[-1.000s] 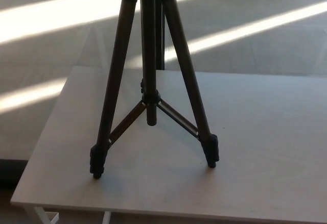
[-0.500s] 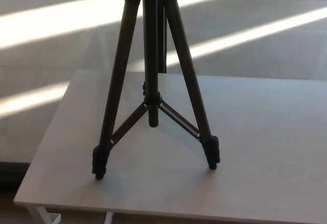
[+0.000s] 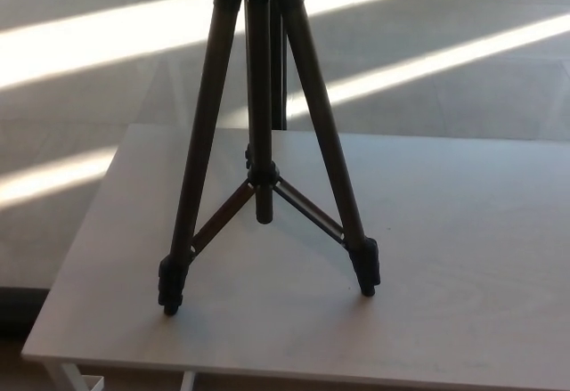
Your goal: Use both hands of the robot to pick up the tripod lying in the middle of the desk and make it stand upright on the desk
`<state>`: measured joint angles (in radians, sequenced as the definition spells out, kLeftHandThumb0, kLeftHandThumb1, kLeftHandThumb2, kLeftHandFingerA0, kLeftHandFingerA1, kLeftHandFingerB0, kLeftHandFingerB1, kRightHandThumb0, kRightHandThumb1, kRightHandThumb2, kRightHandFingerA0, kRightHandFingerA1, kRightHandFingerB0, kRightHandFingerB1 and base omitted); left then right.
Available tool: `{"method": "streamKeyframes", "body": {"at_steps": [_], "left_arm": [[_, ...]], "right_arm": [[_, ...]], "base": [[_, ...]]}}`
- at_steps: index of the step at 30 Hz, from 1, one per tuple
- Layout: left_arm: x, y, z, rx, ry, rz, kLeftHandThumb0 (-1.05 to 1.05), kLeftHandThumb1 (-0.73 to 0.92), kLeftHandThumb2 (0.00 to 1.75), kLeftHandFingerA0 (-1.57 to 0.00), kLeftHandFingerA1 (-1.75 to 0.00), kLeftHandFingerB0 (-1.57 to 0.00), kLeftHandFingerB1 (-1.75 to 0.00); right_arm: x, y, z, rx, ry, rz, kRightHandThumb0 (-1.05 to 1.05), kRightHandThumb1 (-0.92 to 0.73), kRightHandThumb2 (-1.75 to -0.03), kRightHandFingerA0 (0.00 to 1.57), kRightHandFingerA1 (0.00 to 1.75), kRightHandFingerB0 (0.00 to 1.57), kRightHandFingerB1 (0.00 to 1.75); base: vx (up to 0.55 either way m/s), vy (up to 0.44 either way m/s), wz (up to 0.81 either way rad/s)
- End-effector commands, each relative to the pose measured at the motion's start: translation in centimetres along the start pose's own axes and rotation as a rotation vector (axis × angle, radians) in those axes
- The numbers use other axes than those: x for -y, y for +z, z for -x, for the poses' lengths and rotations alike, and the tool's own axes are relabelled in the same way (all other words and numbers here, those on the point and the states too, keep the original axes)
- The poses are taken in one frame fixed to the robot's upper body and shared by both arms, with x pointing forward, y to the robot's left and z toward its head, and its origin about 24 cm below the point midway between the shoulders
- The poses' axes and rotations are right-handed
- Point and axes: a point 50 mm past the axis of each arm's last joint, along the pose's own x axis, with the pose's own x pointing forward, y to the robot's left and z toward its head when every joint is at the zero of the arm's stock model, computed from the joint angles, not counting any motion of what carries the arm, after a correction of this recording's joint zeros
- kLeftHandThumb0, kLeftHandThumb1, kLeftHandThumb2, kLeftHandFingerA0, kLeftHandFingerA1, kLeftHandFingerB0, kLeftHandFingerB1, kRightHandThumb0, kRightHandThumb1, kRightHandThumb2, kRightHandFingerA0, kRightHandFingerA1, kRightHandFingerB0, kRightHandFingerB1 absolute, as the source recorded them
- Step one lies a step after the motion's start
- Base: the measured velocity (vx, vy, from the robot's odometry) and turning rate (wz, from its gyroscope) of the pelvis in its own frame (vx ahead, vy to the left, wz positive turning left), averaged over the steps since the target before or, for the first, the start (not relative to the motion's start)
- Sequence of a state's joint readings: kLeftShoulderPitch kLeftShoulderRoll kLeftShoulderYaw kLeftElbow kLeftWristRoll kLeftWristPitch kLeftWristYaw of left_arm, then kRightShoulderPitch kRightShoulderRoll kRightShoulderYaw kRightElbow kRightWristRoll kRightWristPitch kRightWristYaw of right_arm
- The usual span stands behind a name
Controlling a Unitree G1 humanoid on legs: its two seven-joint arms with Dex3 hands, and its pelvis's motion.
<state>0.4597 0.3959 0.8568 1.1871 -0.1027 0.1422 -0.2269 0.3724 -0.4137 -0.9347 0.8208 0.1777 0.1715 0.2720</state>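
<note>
While tripod stands upright on desk, legs spread, no robot hand visible.

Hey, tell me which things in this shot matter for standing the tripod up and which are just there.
Part of the job:
- dark metal tripod, upright with legs spread
- pale wooden desk it stands on

Just there:
- grey floor with sunlight stripes

No robot hand is in view.
</note>
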Motion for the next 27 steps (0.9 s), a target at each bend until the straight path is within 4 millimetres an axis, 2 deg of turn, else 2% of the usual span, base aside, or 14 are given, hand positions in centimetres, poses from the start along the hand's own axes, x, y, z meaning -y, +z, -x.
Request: {"method": "streamKeyframes", "body": {"at_steps": [1, 9, 11, 12, 13, 14, 16, 20, 21, 22, 24, 25, 26, 27], "left_arm": [[-0.8, 1.6, 0.2, 0.096, -0.016, -0.027, -0.63, 0.66, 0.6, -0.56, -0.7, -0.37, -0.47], [-0.7, 2.0, 0.2, 0.119, -0.031, -0.071, -0.67, 0.66, 0.6, -0.61, -0.72, -0.4, -0.49], [-0.6, 2.0, 0.2, 0.124, -0.038, -0.066, -0.66, 0.66, 0.6, -0.6, -0.71, -0.41, -0.49], [-0.6, 2.1, 0.2, 0.126, -0.044, -0.058, -0.59, 0.5, 0.95, -0.64, -0.78, -0.3, -0.57], [-0.6, 2.1, 0.2, 0.127, -0.046, -0.055, -0.59, 0.5, 0.95, -0.64, -0.78, -0.3, -0.57], [-0.6, 2.2, 0.2, 0.129, -0.051, -0.052, -0.66, 0.66, 0.6, -0.58, -0.7, -0.39, -0.49], [-0.6, 2.3, 0.2, 0.134, -0.047, -0.06, -0.66, 0.66, 0.6, -0.65, -0.7, -0.38, -0.47], [-0.6, 2.2, 0.2, 0.13, -0.052, -0.043, -0.65, 0.66, 0.6, -0.58, -0.71, -0.38, -0.49], [-0.5, 2.2, 0.2, 0.13, -0.052, -0.041, -0.65, 0.67, 0.6, -0.57, -0.71, -0.38, -0.49], [-0.5, 2.1, 0.2, 0.132, -0.051, -0.048, -0.65, 0.67, 0.6, -0.57, -0.7, -0.39, -0.48], [-0.4, 2.3, 0.1, 0.135, -0.04, -0.055, -0.68, 0.61, 0.64, -0.6, -0.71, -0.39, -0.5], [-0.4, 2.2, 0.1, 0.135, -0.044, -0.054, -0.66, 0.66, 0.6, -0.61, -0.72, -0.39, -0.51], [-0.3, 2.3, 0.1, 0.14, -0.05, -0.047, -0.66, 0.66, 0.6, -0.62, -0.72, -0.39, -0.5], [-0.4, 2.3, 0.1, 0.138, -0.048, -0.055, -0.66, 0.66, 0.6, -0.63, -0.72, -0.4, -0.5]], "right_arm": [[-0.1, 0.2, 0.4, 0.139, 0.019, 0.038, -0.75, -0.5, -0.89, 0.01, 0.43, 0.09, 0.45], [-0.4, -0.1, 0.1, 0.136, 0.041, 0.025, -0.75, -0.48, -0.89, 0.0, 0.38, 0.1, 0.44], [-0.5, 0.0, 0.1, 0.137, 0.04, 0.043, -0.76, -0.5, -0.89, 0.01, 0.42, 0.1, 0.44], [-0.5, 0.0, 0.1, 0.136, 0.038, 0.05, -0.78, -0.5, -0.89, 0.01, 0.44, 0.1, 0.45], [-0.5, 0.0, 0.1, 0.137, 0.038, 0.051, -0.78, -0.5, -0.89, 0.01, 0.44, 0.1, 0.45], [-0.7, -0.1, 0.0, 0.134, 0.035, 0.049, -0.78, -0.5, -0.89, 0.02, 0.47, 0.09, 0.46], [-0.8, -0.1, 0.0, 0.14, 0.04, 0.049, -0.79, -0.51, -0.9, 0.02, 0.48, 0.09, 0.48], [-0.9, 0.1, -0.1, 0.145, 0.042, 0.041, -0.74, -0.5, -0.87, 0.03, 0.5, 0.09, 0.47], [-0.9, 0.1, -0.1, 0.15, 0.048, 0.042, -0.72, -0.66, -0.6, 0.03, 0.53, 0.15, 0.37], [-0.9, 0.1, -0.1, 0.15, 0.051, 0.043, -0.77, -0.5, -0.89, 0.03, 0.51, 0.1, 0.48], [-1.1, 0.2, -0.1, 0.153, 0.062, 0.065, -0.77, -0.51, -0.91, 0.02, 0.5, 0.08, 0.46], [-1.1, 0.1, -0.2, 0.148, 0.058, 0.055, -0.75, -0.51, -0.89, 0.04, 0.51, 0.08, 0.46], [-1.1, 0.1, -0.2, 0.147, 0.054, 0.065, -0.39, -0.37, -0.98, 0.05, 0.56, 0.0, 0.5], [-1.1, 0.0, -0.1, 0.149, 0.058, 0.057, -0.76, -0.51, -0.9, 0.0, 0.5, 0.1, 0.48]], "base": [[0.0, 0.0, 0.0], [0.0, 0.0, 0.0], [0.0, 0.0, 0.0], [0.0, 0.0, 0.0], [0.0, 0.0, 0.0], [0.0, 0.0, 0.0], [0.0, 0.0, 0.0], [0.0, 0.0, 0.0], [0.0, 0.0, 0.0], [0.0, 0.0, 0.0], [0.0, 0.0, 0.0], [0.0, 0.0, 0.0], [0.0, 0.0, 0.0], [0.0, 0.0, 0.0]]}}
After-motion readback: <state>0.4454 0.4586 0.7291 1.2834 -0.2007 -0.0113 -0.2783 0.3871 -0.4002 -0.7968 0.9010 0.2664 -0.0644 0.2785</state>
